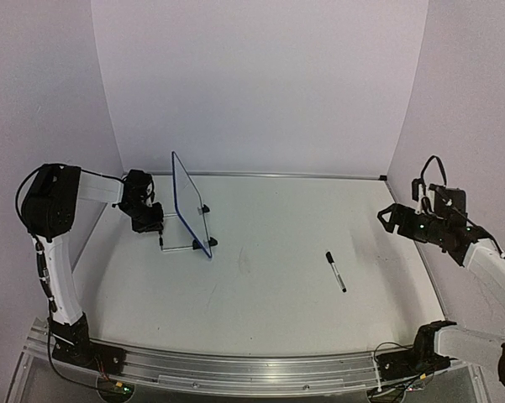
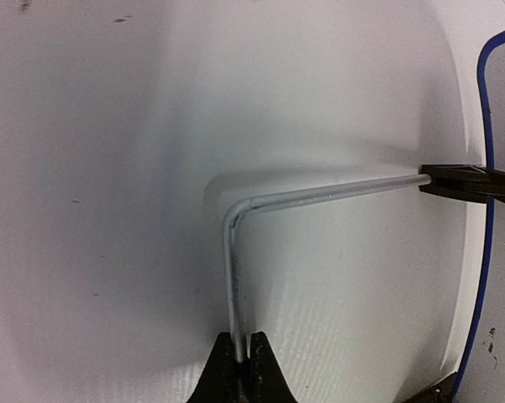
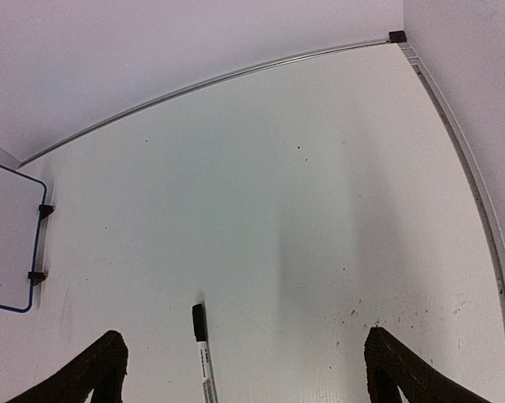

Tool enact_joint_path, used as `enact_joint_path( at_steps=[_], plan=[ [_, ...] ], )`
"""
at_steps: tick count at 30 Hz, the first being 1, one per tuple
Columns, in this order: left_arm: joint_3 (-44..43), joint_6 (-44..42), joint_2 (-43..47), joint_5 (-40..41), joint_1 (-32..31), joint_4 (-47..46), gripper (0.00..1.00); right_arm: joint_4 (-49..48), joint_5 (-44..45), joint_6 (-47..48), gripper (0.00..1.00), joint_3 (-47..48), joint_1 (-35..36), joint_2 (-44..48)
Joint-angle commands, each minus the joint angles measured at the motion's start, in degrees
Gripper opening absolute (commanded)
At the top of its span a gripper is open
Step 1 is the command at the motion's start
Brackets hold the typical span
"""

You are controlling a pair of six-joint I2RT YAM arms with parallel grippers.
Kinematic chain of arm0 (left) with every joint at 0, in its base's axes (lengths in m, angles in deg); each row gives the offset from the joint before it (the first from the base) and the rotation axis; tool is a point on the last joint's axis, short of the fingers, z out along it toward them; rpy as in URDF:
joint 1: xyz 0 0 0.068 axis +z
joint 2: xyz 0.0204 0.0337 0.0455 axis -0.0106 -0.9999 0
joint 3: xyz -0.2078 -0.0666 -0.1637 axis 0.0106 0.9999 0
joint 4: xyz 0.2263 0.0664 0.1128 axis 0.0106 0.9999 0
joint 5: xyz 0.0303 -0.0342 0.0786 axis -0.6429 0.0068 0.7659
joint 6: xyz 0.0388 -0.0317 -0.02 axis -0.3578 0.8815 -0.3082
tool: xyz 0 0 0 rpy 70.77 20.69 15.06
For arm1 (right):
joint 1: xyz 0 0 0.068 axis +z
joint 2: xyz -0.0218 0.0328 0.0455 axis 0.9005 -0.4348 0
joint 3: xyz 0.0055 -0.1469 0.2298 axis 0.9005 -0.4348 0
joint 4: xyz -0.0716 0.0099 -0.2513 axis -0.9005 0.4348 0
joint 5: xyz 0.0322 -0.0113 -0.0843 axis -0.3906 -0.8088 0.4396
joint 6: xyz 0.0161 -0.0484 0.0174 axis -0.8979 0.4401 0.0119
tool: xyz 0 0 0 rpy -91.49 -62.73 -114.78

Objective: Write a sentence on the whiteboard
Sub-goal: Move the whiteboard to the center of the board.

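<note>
The whiteboard (image 1: 191, 201) stands upright at the back left on a bent wire stand (image 2: 319, 195), seen nearly edge-on. Its blue rim (image 2: 485, 252) and a black foot (image 2: 470, 180) show in the left wrist view. My left gripper (image 1: 156, 227) is shut on the wire stand's leg (image 2: 234, 319); the closed gripper (image 2: 239, 363) shows at the bottom of that view. In the right wrist view the board's face (image 3: 8, 239) shows no sentence. The black-and-white marker pen (image 1: 336, 271) lies on the table. My right gripper (image 1: 391, 217) is open and empty above it; its fingers (image 3: 97, 374) flank the pen (image 3: 202, 353).
White walls close the table at the back and sides. A metal rail (image 3: 235, 77) runs along the table's back edge and another along its right edge (image 3: 479, 218). Small dark specks (image 3: 378, 312) mark the surface near the right gripper.
</note>
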Motion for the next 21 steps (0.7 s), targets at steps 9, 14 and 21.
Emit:
enact_joint_path(
  at_steps=[9, 14, 21],
  plan=[
    [-5.68, -22.82, -5.38, -17.29, -10.17, 7.05, 0.0, -1.96, -10.63, 3.66, 0.9, 1.46, 4.09, -2.75],
    [-9.4, -29.98, -8.05, -21.1, -14.82, 11.0, 0.0, -1.96, -8.02, 5.65, 0.87, 2.72, 11.43, -5.5],
    [-12.31, -35.35, -9.79, -23.73, -18.61, 13.58, 0.0, -6.12, -6.72, 5.17, 0.82, 2.96, 19.2, -10.76]
  ],
)
